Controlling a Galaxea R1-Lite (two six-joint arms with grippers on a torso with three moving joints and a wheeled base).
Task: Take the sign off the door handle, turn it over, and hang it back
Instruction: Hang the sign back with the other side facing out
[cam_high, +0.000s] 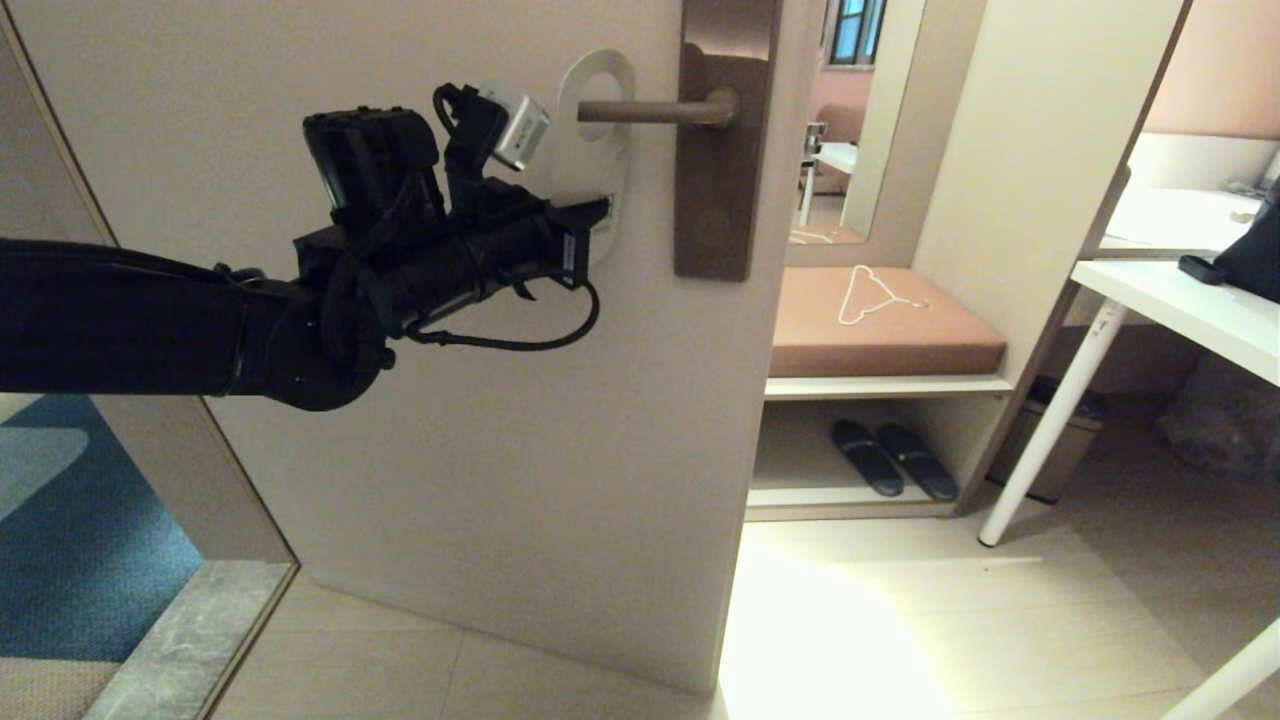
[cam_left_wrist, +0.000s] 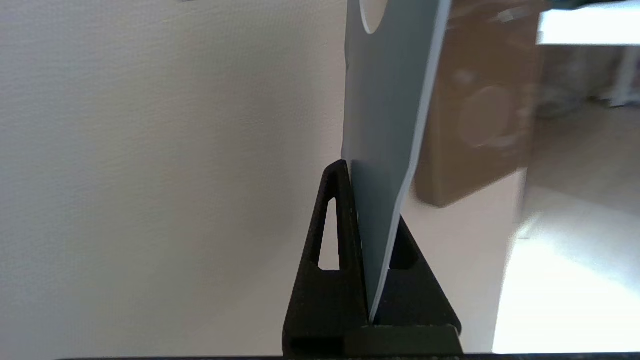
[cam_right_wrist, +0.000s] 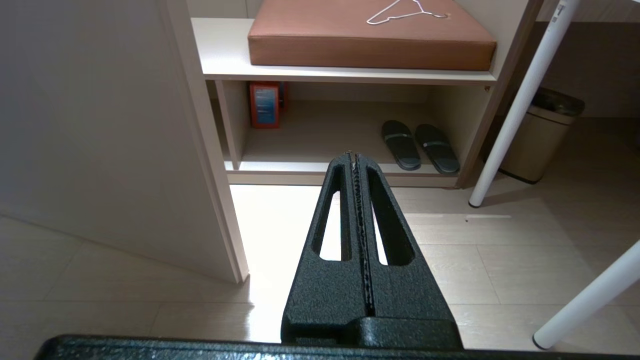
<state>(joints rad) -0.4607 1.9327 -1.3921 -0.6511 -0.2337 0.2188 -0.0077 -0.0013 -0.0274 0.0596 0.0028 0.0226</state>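
The sign (cam_high: 596, 160) is against the door beside the door handle (cam_high: 660, 110), its off-white side facing me. The bronze lever crosses the card level with its oval hole; I cannot tell whether it passes through. My left gripper (cam_high: 600, 215) reaches in from the left and is shut on the sign's lower end. In the left wrist view the sign's (cam_left_wrist: 385, 125) slate-blue side shows, pinched between the black fingers of the left gripper (cam_left_wrist: 372, 192), with the bronze backplate (cam_left_wrist: 475, 125) behind it. My right gripper (cam_right_wrist: 355, 156) hangs low over the floor, shut and empty.
The door (cam_high: 450, 450) stands ajar, its edge near the middle. Beyond it a bench holds a brown cushion (cam_high: 900, 345) with a white wire hanger (cam_high: 875, 295), and slippers (cam_high: 895, 460) below. A white table (cam_high: 1190, 300) and a bin (cam_high: 1060, 440) stand to the right.
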